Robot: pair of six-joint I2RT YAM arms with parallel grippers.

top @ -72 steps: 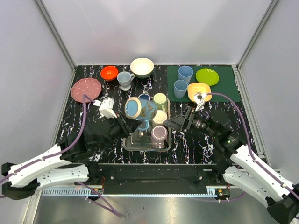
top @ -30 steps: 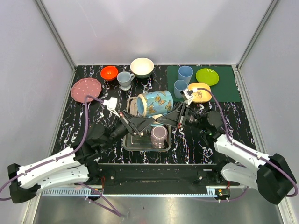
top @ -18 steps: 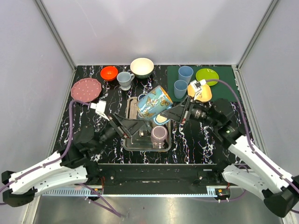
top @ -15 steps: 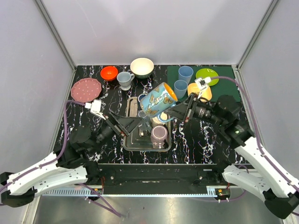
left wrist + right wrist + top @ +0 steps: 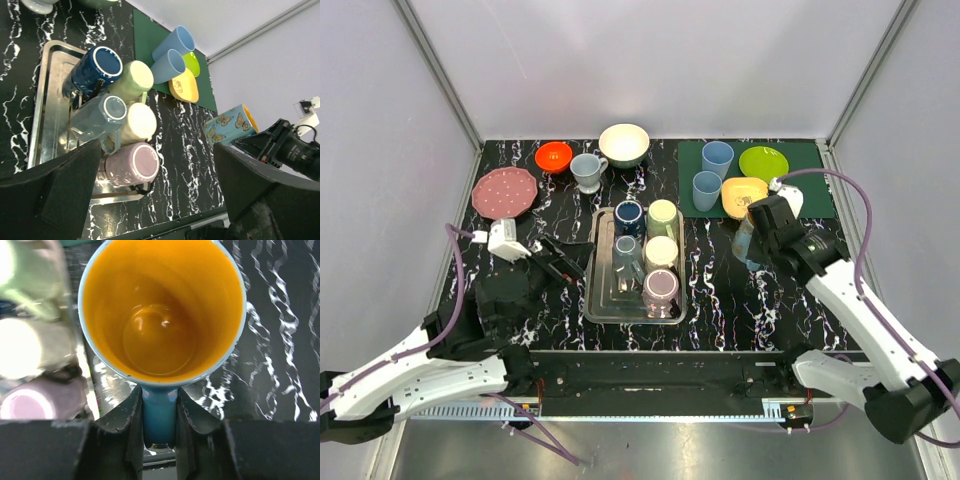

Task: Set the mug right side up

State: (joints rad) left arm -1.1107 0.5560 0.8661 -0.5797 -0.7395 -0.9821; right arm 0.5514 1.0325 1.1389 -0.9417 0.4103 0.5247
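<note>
Seen from overhead, the right arm hides nearly all of the butterfly mug. Only a sliver of pale blue shows over the black marbled counter, to the right of the metal tray and just in front of the green mat. The left wrist camera supplies the side view: a light-blue mug printed with butterflies, its orange-lined mouth facing up like the blue tumblers on the mat, standing apart from the cups in the tray. Whether its base rests on the counter is not clear from any angle. The right wrist camera looks straight down into the glossy orange interior. It alone shows the right pincer clamped on the mug's blue handle, a dark finger pressed to each side, with the mug's body directly beyond the fingertips. The left pincer is spread wide and holds nothing. It sits left of the tray, well apart from the mug.
</note>
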